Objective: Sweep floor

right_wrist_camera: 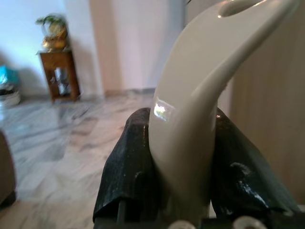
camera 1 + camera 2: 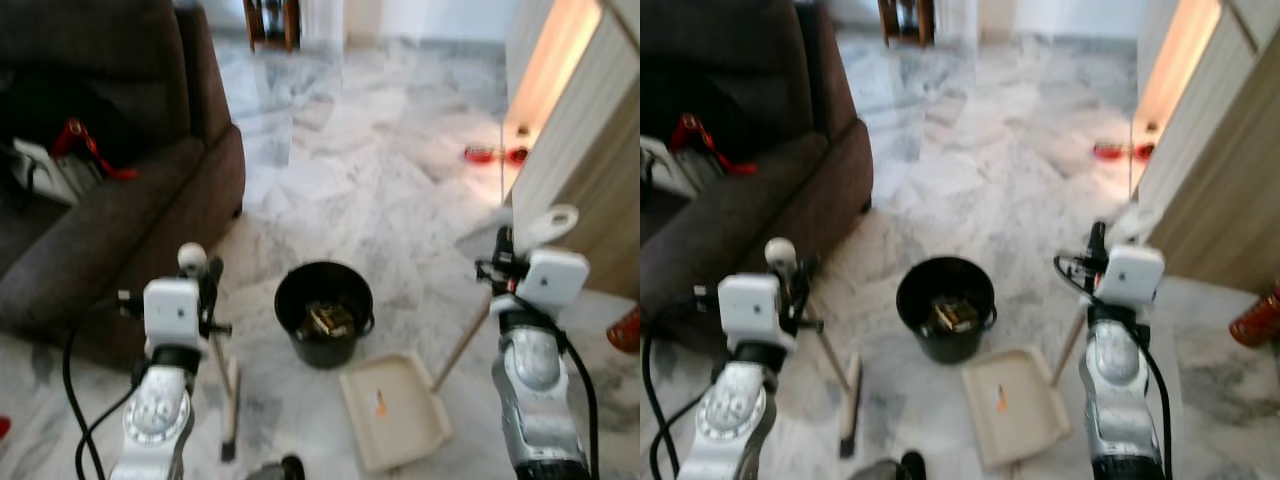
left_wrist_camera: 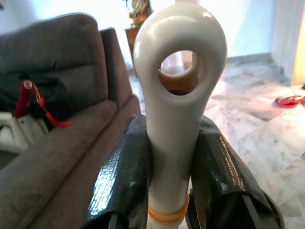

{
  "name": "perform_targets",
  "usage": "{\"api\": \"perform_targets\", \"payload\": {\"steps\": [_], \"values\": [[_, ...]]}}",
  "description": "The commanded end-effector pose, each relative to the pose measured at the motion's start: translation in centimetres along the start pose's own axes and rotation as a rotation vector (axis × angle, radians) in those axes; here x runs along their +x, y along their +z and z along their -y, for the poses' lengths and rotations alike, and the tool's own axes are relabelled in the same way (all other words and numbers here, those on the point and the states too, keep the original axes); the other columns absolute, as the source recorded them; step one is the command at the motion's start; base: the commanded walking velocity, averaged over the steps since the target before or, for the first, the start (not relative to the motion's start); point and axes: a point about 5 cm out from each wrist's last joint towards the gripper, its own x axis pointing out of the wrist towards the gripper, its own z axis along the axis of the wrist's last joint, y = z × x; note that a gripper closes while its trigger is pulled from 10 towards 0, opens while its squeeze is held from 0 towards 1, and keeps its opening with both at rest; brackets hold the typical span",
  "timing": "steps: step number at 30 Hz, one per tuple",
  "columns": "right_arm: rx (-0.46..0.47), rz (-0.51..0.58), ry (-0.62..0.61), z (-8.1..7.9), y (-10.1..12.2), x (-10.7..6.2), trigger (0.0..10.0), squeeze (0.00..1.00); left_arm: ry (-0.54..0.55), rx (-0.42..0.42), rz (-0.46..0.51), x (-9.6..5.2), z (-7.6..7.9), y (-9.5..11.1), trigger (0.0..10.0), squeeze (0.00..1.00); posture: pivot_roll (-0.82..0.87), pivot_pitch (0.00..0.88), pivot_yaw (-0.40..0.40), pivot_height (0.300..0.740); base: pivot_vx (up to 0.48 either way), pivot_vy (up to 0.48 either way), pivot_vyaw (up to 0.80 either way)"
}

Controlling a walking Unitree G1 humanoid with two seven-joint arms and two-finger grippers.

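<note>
Left eye view: the left gripper (image 2: 200, 285), lower left, holds the cream-handled broom (image 2: 228, 385), whose head rests on the grey marble floor (image 2: 380, 170) near the bottom edge. The right gripper (image 2: 505, 262), at right, holds the beige plastic dustpan (image 2: 393, 410) by its long handle; the pan lies flat at lower centre with a small orange scrap (image 2: 380, 402) in it, just beside the black plastic bucket (image 2: 323, 312).

Right eye view: the same layout, with a dark brown sofa (image 2: 750, 200) at left.

Left wrist view: both fingers (image 3: 126, 176) clamp the broom's looped handle tip.

Right wrist view: the fingers (image 1: 131, 167) grip the dustpan's curved handle.

To tip the scrap cleanly, I would lift the pan level, then tilt it over the bucket's mouth.
</note>
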Motion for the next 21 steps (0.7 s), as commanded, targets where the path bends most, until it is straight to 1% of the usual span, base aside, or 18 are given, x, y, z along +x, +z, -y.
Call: {"api": "perform_targets", "payload": {"steps": [1,2,6,9,11,12,13,16,19,21], "values": [[0.016,0.051,0.005,-0.3,1.1,0.4,10.0,0.00,0.007,0.013,0.038,0.1,-0.4,0.6,10.0,0.00,0.02,0.085,0.028,0.740,-0.296,0.000,0.00],[0.017,0.052,0.007,-0.3,1.1,0.4,10.0,0.00,0.008,0.013,0.038,0.1,-0.4,0.6,10.0,0.00,0.02,0.085,0.028,0.740,-0.277,0.000,0.00],[0.024,0.051,0.011,-0.5,1.1,0.3,10.0,0.00,0.012,0.015,0.032,0.2,-0.4,0.5,10.0,0.00,0.02,0.085,0.028,0.740,0.000,0.000,0.00],[0.048,0.024,0.064,-1.0,0.5,0.3,10.0,0.00,0.017,0.013,0.032,0.3,-0.4,0.4,10.0,0.00,0.01,0.081,0.026,0.740,0.000,0.000,0.00],[0.052,0.009,0.071,-1.2,0.3,0.3,10.0,0.00,0.019,0.011,0.031,0.3,-0.4,0.4,10.0,0.00,0.01,0.078,0.024,0.740,0.000,0.000,0.00],[0.070,0.005,0.066,-1.2,0.2,0.4,10.0,0.00,0.021,0.008,0.031,0.4,-0.4,0.4,10.0,0.00,0.01,0.074,0.023,0.740,0.000,0.000,0.00],[0.084,0.004,0.064,-1.2,0.3,0.4,10.0,0.00,0.021,0.007,0.031,0.4,-0.4,0.3,10.0,0.00,0.00,0.072,0.020,0.740,0.000,0.000,-0.52],[0.085,0.011,0.076,-1.2,0.4,0.5,10.0,0.00,0.023,-0.001,0.031,0.6,-0.3,0.1,10.0,0.00,-0.01,0.063,0.017,0.740,0.000,0.000,-0.80],[0.082,0.015,0.073,-0.6,0.5,0.7,10.0,0.00,0.008,-0.025,0.036,1.1,0.5,0.0,10.0,0.00,-0.03,0.059,0.015,0.740,0.000,0.000,-0.80],[0.081,0.015,0.071,-0.5,0.5,0.7,10.0,0.00,0.004,-0.028,0.038,1.2,0.7,0.0,10.0,0.00,-0.03,0.059,0.015,0.740,0.000,0.000,-0.80]]}}
